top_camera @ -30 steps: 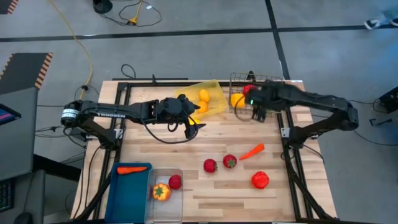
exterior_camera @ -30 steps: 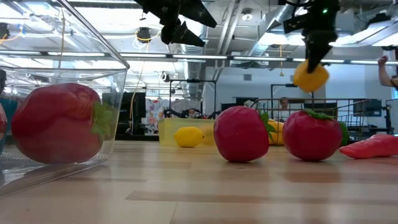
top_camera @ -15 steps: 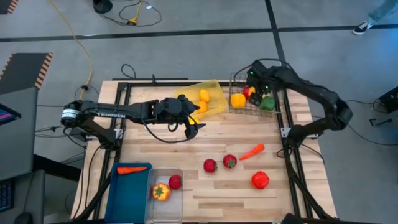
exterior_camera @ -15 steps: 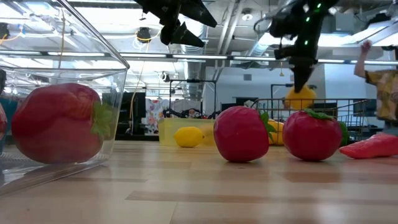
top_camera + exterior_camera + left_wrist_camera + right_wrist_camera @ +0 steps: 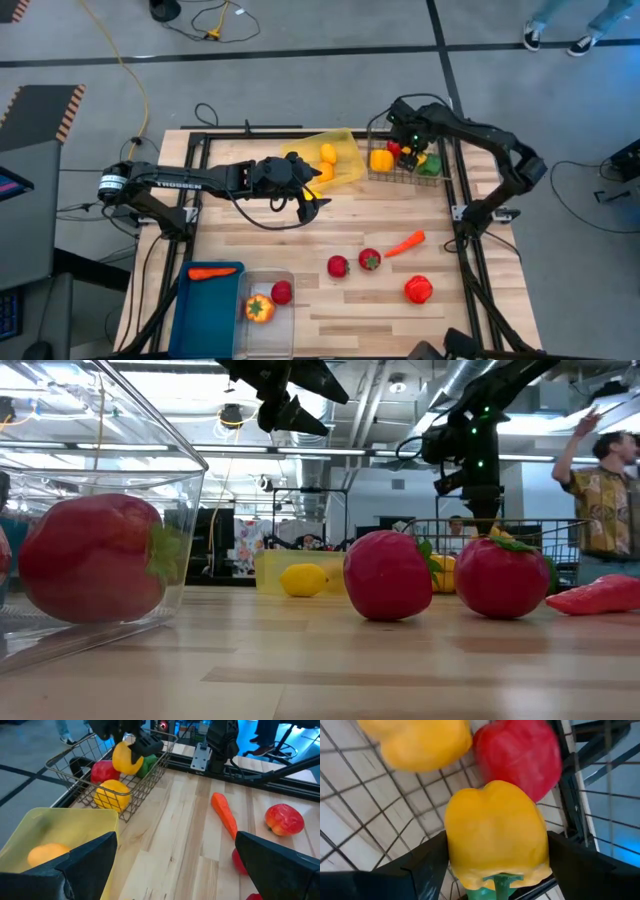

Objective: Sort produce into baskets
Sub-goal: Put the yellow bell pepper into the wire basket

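Right now my right gripper sits over the black wire mesh basket in the upper right of the high view, its fingers opening around a yellow pepper that fills the right wrist view between my two dark fingers. Inside the basket lie another yellow pepper, a red pepper and a green one. My left gripper hangs spread wide with nothing in it just below the tilted yellow tray, which holds lemons. Two tomatoes, a carrot and a red pepper rest on the table at lower right.
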`<state>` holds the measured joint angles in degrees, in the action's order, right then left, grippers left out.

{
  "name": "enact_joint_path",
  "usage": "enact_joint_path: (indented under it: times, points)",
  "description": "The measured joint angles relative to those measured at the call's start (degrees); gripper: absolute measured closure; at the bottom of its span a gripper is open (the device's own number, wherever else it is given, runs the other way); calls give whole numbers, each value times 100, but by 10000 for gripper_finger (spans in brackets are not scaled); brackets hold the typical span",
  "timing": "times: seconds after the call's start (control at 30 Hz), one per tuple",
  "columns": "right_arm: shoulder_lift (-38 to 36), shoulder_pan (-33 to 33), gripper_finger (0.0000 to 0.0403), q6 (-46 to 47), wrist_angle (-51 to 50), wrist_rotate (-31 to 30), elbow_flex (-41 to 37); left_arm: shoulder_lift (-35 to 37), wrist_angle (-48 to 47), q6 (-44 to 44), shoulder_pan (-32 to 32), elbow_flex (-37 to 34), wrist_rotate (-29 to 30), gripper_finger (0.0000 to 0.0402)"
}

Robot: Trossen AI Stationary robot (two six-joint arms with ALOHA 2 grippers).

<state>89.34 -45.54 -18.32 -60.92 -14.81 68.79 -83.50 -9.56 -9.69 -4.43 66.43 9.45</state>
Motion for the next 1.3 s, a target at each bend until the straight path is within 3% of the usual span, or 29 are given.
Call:
enact_joint_path:
  times: [1.03, 1.3]
  points:
    - [146, 2, 6, -164, -74, -47, 0, 0, -2, 0, 0, 0, 2, 7]
    - [142, 0, 5, 172, 2, -1076, 0, 0, -2, 0, 0, 0, 2, 7]
